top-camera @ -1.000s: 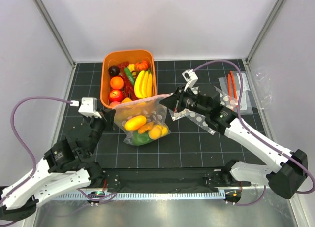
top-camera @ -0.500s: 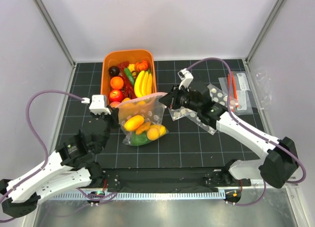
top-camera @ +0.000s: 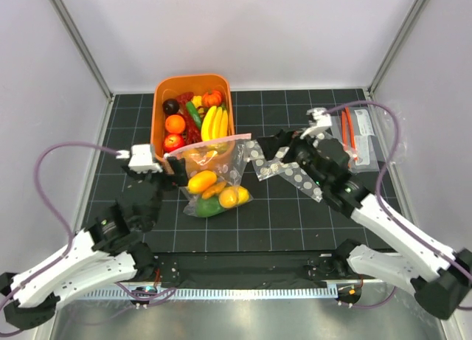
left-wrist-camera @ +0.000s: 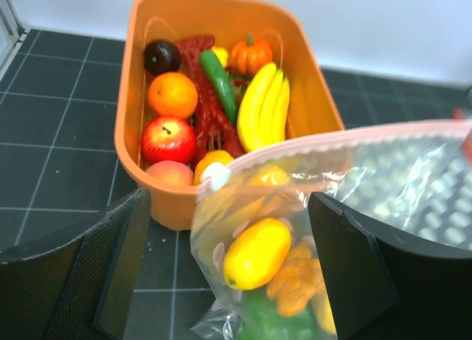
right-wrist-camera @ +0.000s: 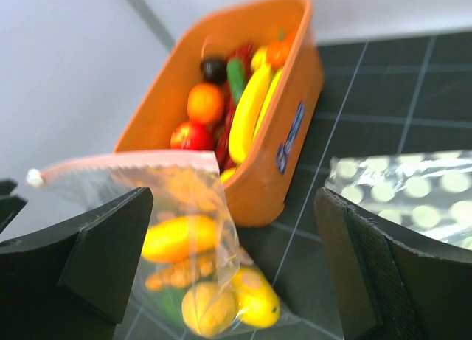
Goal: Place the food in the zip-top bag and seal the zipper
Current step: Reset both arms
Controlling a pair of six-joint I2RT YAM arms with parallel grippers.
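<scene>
Released and backed off, left gripper (left-wrist-camera: 228, 207) and right gripper (right-wrist-camera: 234, 200) now hold fingers wide apart, leaving the filled zip-top bag (top-camera: 214, 181) leaning on the orange bin (top-camera: 158, 96) (zipper (top-camera: 208, 143) seemingly pressed shut).

Between the fingers of the left gripper (left-wrist-camera: 232, 251), the zip-top bag (left-wrist-camera: 383, 170) is cut off below and rightward, a green food piece (left-wrist-camera: 267, 321) with it. Ahead of the right gripper (right-wrist-camera: 232, 244), the label (right-wrist-camera: 290, 137) on the orange bin (right-wrist-camera: 265, 174) is blurred beyond reading.
</scene>
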